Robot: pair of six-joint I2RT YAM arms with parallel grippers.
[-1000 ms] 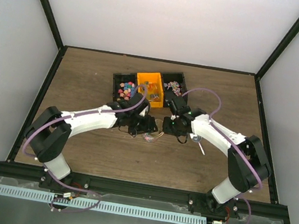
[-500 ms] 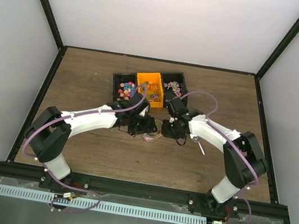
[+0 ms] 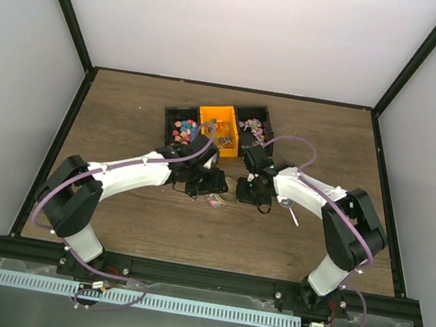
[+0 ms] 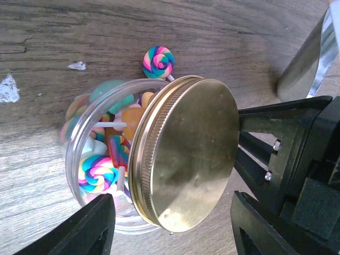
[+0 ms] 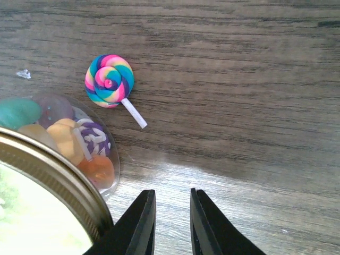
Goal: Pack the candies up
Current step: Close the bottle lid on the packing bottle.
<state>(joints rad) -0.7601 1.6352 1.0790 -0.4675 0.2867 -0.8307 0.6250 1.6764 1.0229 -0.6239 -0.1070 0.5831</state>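
A clear round jar (image 4: 87, 133) holds several candies (image 4: 98, 175), with swirl lollipops among them. A gold lid (image 4: 186, 159) sits flat on its mouth. My left gripper (image 4: 171, 201) is open, one finger on each side of the jar and lid, and a gap shows at the right finger. One loose swirl lollipop (image 5: 109, 79) lies on the wood just beyond the jar (image 5: 64, 127). My right gripper (image 5: 172, 192) stands beside the jar with a narrow gap and nothing between its fingers. More candies (image 3: 183, 131) fill the back bins.
A black tray (image 3: 169, 114) with an orange bin (image 3: 220, 128) stands behind the arms. A shiny metal object (image 4: 308, 58) lies to the right of the jar. A white stick (image 3: 293, 215) lies near the right arm. Bare wood stretches to both sides.
The right gripper has shifted a little lower and nearer. The left gripper has not moved. Jar and bins stay put.
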